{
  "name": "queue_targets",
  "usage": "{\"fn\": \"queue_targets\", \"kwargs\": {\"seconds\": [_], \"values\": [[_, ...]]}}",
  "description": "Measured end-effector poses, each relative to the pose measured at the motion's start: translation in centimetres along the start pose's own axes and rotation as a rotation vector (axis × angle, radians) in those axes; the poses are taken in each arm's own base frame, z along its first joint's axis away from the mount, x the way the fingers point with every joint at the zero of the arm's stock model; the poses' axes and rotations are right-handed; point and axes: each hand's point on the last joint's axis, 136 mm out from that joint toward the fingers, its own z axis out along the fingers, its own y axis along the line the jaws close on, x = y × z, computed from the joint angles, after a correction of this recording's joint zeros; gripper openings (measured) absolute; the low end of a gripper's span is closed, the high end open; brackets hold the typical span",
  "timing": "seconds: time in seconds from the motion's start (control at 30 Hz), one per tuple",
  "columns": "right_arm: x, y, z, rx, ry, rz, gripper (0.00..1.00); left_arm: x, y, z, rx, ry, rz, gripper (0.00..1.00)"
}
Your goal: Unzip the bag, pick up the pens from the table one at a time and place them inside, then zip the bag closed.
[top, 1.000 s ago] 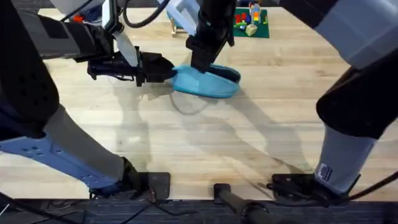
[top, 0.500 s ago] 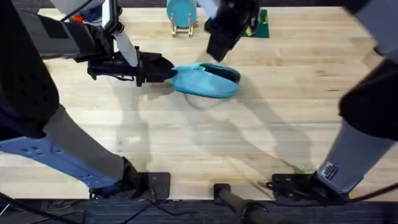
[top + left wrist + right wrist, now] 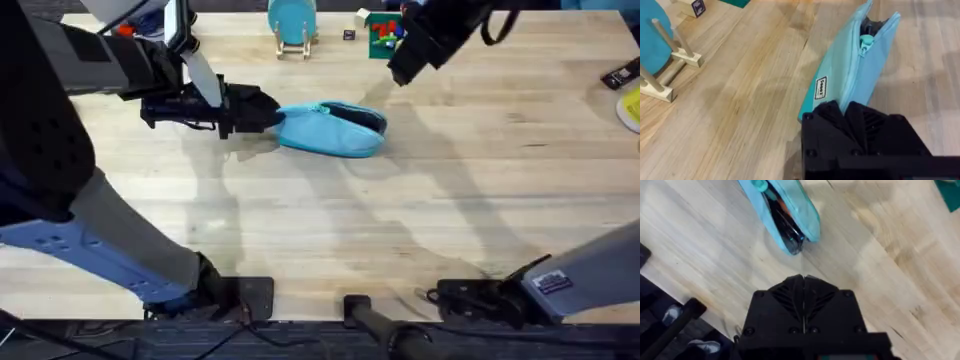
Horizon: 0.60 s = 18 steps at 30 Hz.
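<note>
Turquoise bag lies unzipped mid-table, left gripper pinching its end. Right gripper, closed and empty, has lifted away toward the far edge: pen delivered.

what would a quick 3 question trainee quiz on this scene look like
1. True or false: the bag is zipped fully closed.
2. Which pincer grips the bag's end? A) left pincer B) right pincer
3. Fill in: the right pincer hangs above the table holding ____.

Key:
1. False; its far end gapes, with dark items inside in the right wrist view.
2. A.
3. Nothing; its fingers are shut together.
</note>
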Motion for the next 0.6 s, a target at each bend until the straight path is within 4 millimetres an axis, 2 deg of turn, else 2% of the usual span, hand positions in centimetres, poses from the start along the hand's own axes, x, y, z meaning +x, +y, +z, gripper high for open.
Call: {"fn": "queue_targets", "kwargs": {"seconds": [0.13,0.17,0.2,0.37,0.4,0.6], "values": [[0.6,0.0,-0.5,0.004,-0.008,0.007,0.036,0.0,0.0,0.0,0.000,0.000,0.000,0.038],[0.6,0.0,-0.7,0.006,-0.014,0.006,0.067,0.0,0.0,0.0,0.000,0.000,0.000,0.038],[0.6,0.0,-0.9,0.008,-0.020,0.008,0.155,0.0,0.0,0.0,0.000,0.000,0.000,0.038],[0.6,0.2,-1.1,0.003,-0.027,0.008,0.884,0.0,0.0,0.0,0.000,0.000,0.000,0.038],[0.6,0.2,-1.0,0.003,-0.026,0.005,0.964,0.0,0.0,0.0,0.000,0.000,0.000,0.038],[0.7,0.2,-1.1,0.001,-0.024,0.058,0.997,0.0,0.0,0.0,0.000,0.000,0.000,0.038]]}}
